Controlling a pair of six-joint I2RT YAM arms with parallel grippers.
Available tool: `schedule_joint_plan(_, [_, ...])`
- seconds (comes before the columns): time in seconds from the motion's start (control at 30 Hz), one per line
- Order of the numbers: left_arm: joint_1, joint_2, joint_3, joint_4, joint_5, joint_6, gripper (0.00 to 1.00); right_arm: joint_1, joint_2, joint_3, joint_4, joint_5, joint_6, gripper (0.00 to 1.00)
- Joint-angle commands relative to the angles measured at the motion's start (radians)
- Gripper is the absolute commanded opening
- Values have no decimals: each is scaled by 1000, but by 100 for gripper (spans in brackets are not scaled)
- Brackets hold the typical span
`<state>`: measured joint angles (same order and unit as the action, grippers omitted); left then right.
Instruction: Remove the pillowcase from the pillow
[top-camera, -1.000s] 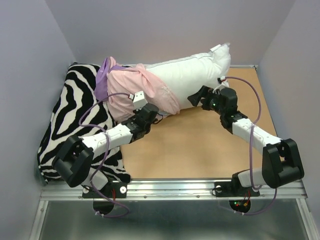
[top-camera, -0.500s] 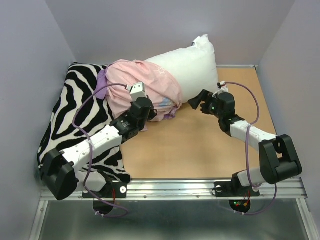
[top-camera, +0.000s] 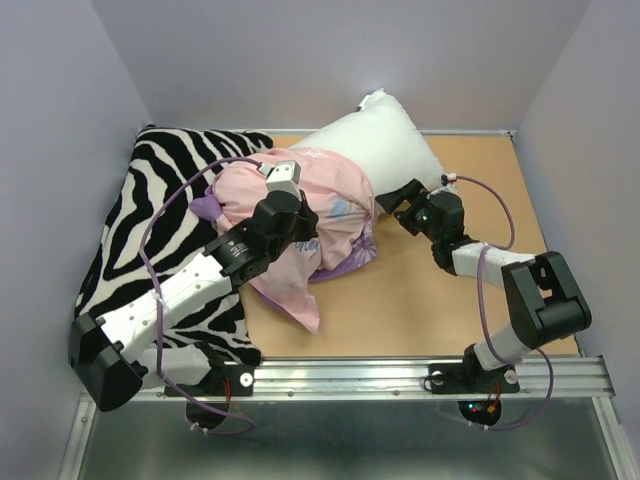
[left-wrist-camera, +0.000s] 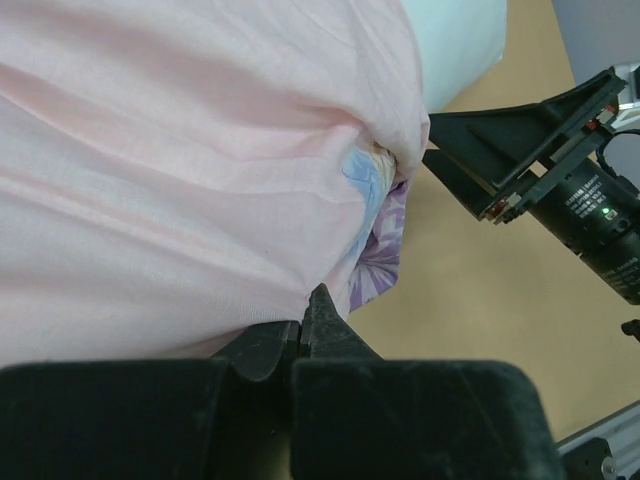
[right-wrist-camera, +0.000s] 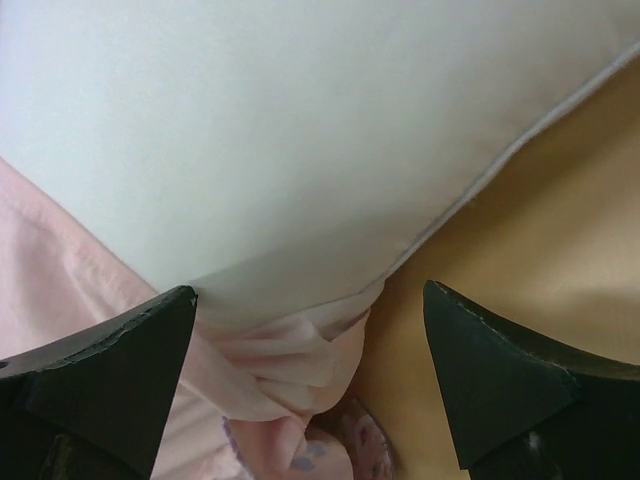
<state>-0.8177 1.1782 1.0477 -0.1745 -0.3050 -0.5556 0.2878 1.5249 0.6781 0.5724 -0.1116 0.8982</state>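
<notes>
Left wrist showed the left tool (left-wrist-camera: 303, 322) clamped on the pillowcase (left-wrist-camera: 180, 180) mid-peel; the spread-apart right tool (right-wrist-camera: 310, 292) next needed to hold the pillow (right-wrist-camera: 300, 120)

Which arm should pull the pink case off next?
Left, probably: the left gripper is shut on the pillowcase; the right gripper sits open at the pillow, holding nothing.

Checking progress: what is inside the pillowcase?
One end of the white pillow sits inside the bunched pillowcase; the far end sticks out bare. How far in it reaches is covered.

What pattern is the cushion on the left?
The cushion has black-and-white zebra stripes; top external view.
</notes>
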Motion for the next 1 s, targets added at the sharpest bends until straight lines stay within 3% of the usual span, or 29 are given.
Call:
schedule_joint_plan(0.0, [-11, -86, 6, 29, 52, 6, 0, 1, 24, -80, 164, 96, 137, 100])
schedule_joint_plan(0.23, [-9, -110, -49, -3, 109, 6, 0, -1, 135, -72, 340, 96, 202, 100])
schedule_joint_plan(0.47, [-11, -121, -120, -25, 174, 23, 0, -1, 279, -103, 697, 84, 289, 100])
schedule_joint_plan(0.57, [-11, -123, -133, -28, 187, 23, 0, -1, 307, -109, 768, 95, 314, 100])
schedule_joint_plan(0.67, [-11, -123, -149, -20, 228, 29, 0, -1, 345, -75, 773, 84, 323, 89])
schedule_joint_plan(0.73, [-12, -118, -146, -17, 247, 39, 0, -1, 347, -61, 773, 79, 314, 48])
schedule_joint_plan(0.8, [-20, -121, -134, -7, 256, 59, 9, -1, 333, -64, 765, 85, 303, 1])
schedule_joint_plan(0.83, [-40, -123, -126, -3, 253, 71, 25, -1, 305, -68, 755, 90, 295, 1])
schedule_joint_plan(0.87, [-58, -121, -100, 1, 239, 92, 34, -1, 285, -66, 703, 93, 285, 1])
schedule_joint_plan(0.97, [-139, -85, -11, -29, 176, 158, 48, 5, 169, -46, 526, 107, 208, 0])
